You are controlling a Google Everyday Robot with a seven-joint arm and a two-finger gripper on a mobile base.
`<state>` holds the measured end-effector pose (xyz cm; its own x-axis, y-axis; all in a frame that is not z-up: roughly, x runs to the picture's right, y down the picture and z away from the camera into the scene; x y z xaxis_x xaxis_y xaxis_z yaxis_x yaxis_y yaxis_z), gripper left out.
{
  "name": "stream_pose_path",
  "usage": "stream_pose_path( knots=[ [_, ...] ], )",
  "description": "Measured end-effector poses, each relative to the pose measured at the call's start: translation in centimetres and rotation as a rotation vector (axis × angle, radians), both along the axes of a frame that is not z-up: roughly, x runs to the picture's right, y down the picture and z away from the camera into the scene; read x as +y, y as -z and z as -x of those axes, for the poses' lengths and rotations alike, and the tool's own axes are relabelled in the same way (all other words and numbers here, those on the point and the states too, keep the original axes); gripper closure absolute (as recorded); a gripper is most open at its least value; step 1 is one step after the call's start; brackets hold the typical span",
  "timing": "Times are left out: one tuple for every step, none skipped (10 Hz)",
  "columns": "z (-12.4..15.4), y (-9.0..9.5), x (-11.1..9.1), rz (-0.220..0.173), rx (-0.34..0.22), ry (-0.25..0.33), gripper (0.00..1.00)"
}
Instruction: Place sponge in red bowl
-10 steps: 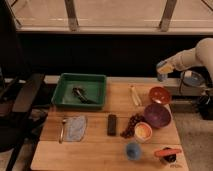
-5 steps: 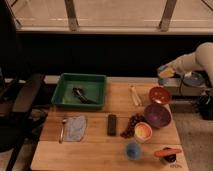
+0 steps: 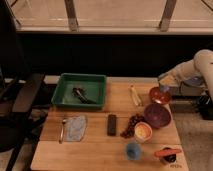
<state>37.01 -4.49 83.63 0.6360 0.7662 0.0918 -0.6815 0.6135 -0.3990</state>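
Gripper (image 3: 163, 81) hovers above round red bowl (image 3: 160, 94), seemingly holding nothing

The gripper (image 3: 164, 80) hangs above the table's far right corner. On the wooden table (image 3: 95, 152) a green tray (image 3: 63, 93) holds a dark utensil (image 3: 83, 94). Nearer lie a grey-blue cloth (image 3: 76, 128), a black bar (image 3: 112, 125), dark grapes (image 3: 132, 125), a purple bowl (image 3: 157, 115), a pale bowl (image 3: 143, 132) with a yellow inside, and a blue cup (image 3: 132, 150).
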Motion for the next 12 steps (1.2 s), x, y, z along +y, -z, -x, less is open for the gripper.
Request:
stream_pose_path(
  knots=[
    [-0.2, -0.8, 1.0, 0.021, -0.013, -0.003, 0.64],
    [-0.3, -1.4, 1.7, 0.037, -0.023, -0.006, 0.56],
    [-0.4, -2.0, 2.4, 0.054, -0.034, -0.009, 0.44],
    [-0.3, -2.3, 2.7, 0.058, -0.037, -0.01, 0.34],
    [-0.3, -2.4, 3.0, 0.061, -0.038, -0.011, 0.25],
    [-0.5, -2.5, 3.2, 0.062, -0.034, -0.013, 0.2],
    [-0.6, -2.4, 3.3, 0.062, -0.032, -0.016, 0.2],
    [-0.7, -2.4, 3.3, 0.062, -0.031, -0.017, 0.2],
    [-0.6, -2.5, 3.2, 0.061, -0.031, -0.016, 0.2],
    [-0.5, -2.5, 3.2, 0.061, -0.033, -0.015, 0.2],
    [-0.4, -2.5, 3.2, 0.061, -0.033, -0.015, 0.2],
    [-0.5, -2.5, 3.2, 0.061, -0.032, -0.016, 0.2]
  ],
)
